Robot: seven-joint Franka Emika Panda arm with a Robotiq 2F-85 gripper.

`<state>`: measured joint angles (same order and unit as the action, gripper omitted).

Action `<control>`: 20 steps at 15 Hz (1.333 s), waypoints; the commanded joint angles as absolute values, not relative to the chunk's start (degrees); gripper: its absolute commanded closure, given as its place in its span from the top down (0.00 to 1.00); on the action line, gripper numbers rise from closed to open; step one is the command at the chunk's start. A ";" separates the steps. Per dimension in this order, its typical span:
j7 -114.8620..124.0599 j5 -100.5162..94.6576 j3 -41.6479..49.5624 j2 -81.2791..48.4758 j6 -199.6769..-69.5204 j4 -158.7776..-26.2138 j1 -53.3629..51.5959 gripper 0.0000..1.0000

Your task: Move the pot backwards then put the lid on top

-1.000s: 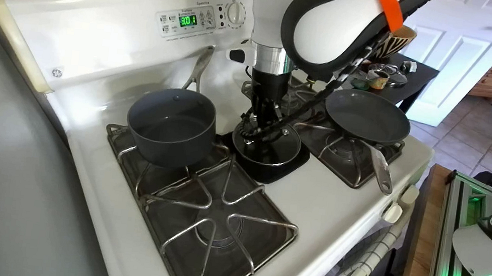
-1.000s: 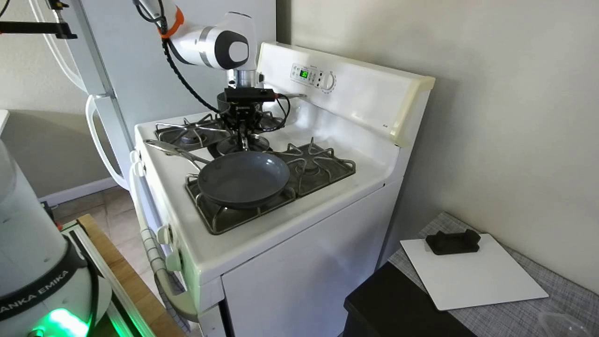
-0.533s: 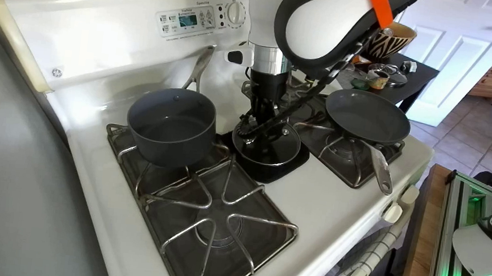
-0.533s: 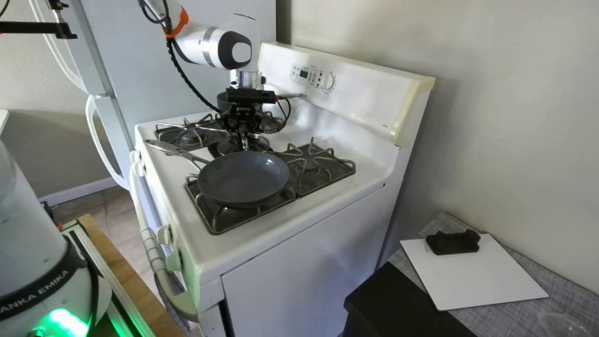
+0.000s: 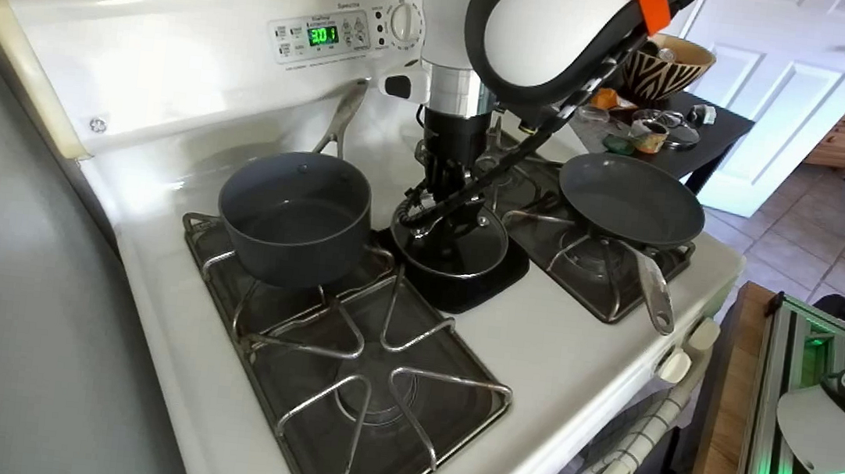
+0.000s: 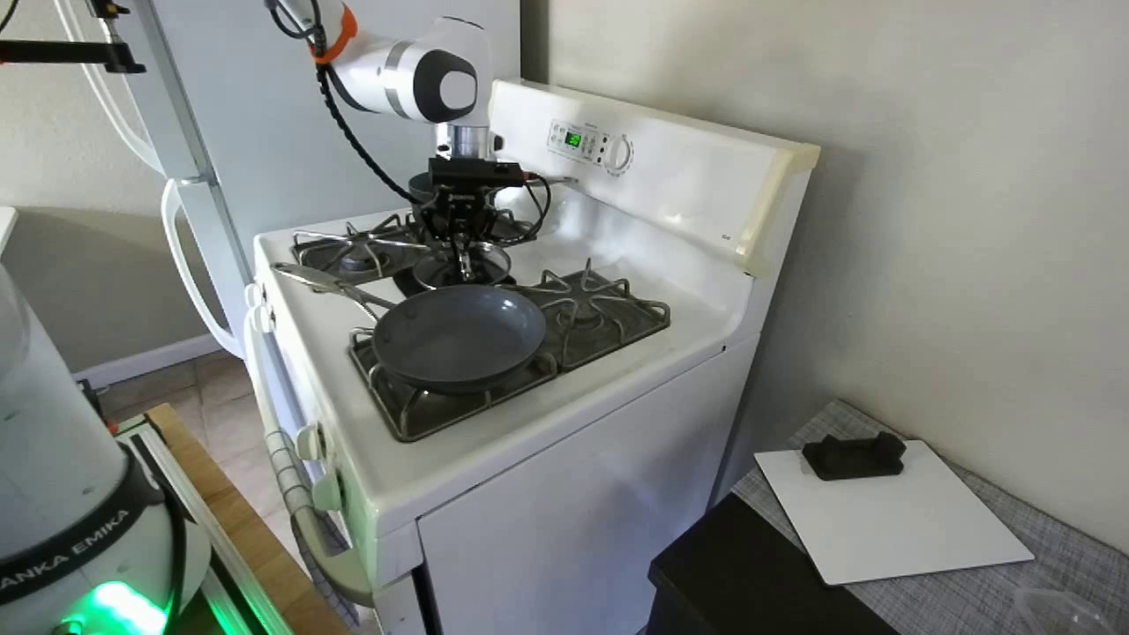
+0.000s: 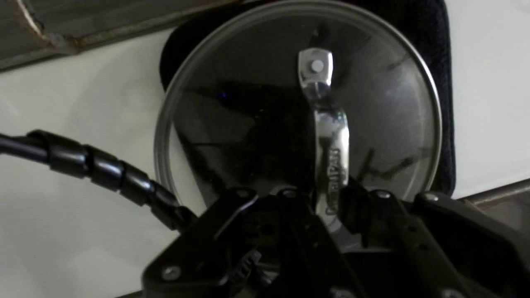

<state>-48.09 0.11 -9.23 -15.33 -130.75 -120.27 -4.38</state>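
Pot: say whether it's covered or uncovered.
Uncovered: in an exterior view the pot shows its inside; the lid is apart from it.

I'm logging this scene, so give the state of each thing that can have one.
Pot: upright, uncovered.
Lid: off the pot, gripped by its handle, seemingly raised.
Jaws: closed on the handle.
Frying pan: upright, uncovered.
Burner in front of the pot: no flame showing.
Clock display: lit green, reading 3:01.
Robot base light: lit green.
Checked towel: draped, hanging.
Patterned bowl: upright.
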 commanded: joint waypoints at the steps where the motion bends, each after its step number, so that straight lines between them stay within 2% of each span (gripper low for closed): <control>1: -48.30 0.55 -10.00 -13.29 -129.03 -119.72 -4.13 0.00; 20: -43.58 -2.18 -11.06 -10.11 -116.00 -106.83 -8.37 0.00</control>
<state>-45.78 -0.70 -10.67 -9.96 -119.28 -109.98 -7.38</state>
